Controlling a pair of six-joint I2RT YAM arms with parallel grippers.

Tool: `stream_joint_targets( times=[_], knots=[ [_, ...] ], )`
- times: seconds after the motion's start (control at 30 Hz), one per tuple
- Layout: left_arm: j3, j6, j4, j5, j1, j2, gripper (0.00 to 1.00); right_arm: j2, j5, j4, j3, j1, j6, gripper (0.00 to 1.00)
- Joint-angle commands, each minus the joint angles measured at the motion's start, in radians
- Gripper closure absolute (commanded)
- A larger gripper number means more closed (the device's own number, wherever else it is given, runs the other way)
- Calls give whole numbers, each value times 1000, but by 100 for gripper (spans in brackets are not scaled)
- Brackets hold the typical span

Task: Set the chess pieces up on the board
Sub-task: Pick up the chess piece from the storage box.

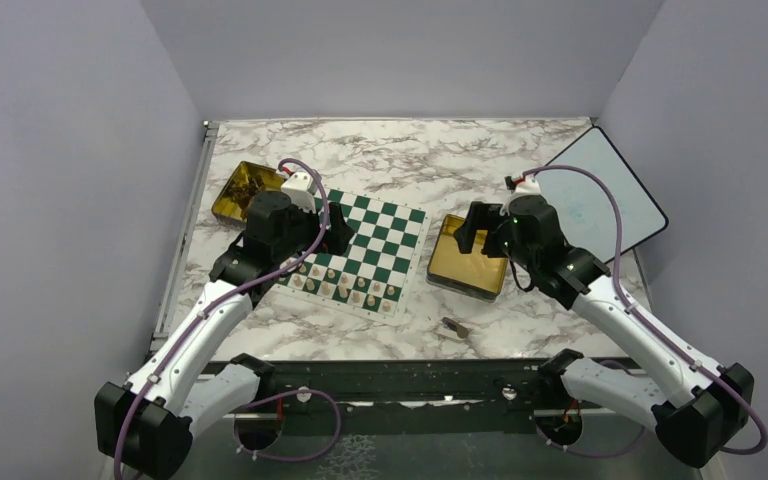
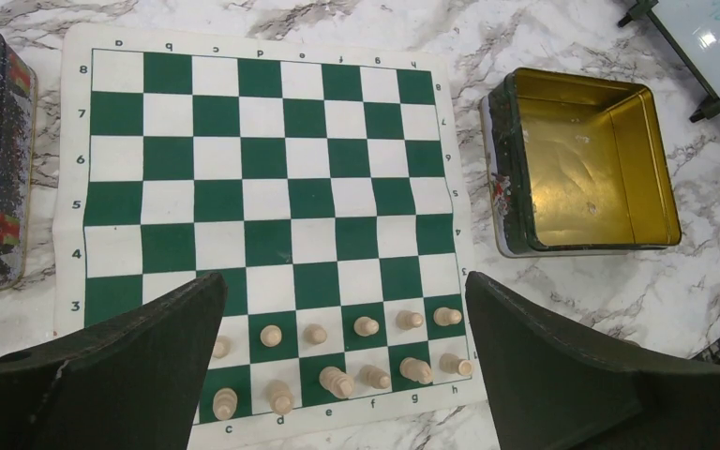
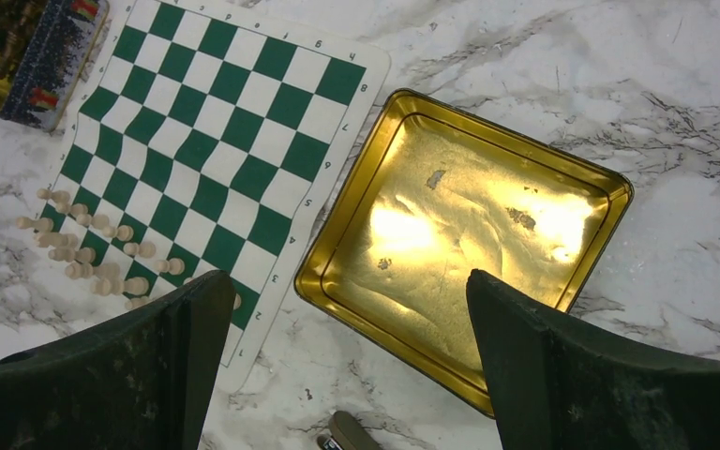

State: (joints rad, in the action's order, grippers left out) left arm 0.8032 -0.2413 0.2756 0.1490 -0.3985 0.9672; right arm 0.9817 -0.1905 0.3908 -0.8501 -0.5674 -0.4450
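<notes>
The green and white board lies left of centre, also in the left wrist view and right wrist view. Several pale beige pieces stand on its two near rows, also seen in the top view and right wrist view. Dark brown pieces lie in the left gold tin. My left gripper hovers open and empty over the board's near left part. My right gripper hovers open and empty above the empty right gold tin.
The empty gold tin sits right of the board. A black-rimmed white tablet lies at the far right. A small dark object lies on the marble near the front edge, also in the right wrist view.
</notes>
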Motion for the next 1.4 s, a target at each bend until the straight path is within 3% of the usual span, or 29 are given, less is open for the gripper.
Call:
stream_joint_targets(
  times=[0.0,0.37,0.5,0.63,0.77,0.87,1.37],
  knots=[
    [-11,12,-29,3,6,-24,1,18,-29,16,-50,4,-8,0],
    [5,-9,-19,-92,6,2,1,-4,-32,18,-51,5,3,0],
    [84,7,37,-222,6,61,2,-32,1,6,-53,5,22,0],
    [187,-46,95,-448,7,128,5,-78,104,-59,-17,4,71,0],
    [267,-77,86,-532,15,179,12,-95,185,-71,-20,6,114,1],
    [321,-73,82,-568,41,248,23,-112,240,-67,-29,6,129,1],
    [544,-140,47,-393,386,602,39,-268,313,-103,27,5,138,2]
  ],
)
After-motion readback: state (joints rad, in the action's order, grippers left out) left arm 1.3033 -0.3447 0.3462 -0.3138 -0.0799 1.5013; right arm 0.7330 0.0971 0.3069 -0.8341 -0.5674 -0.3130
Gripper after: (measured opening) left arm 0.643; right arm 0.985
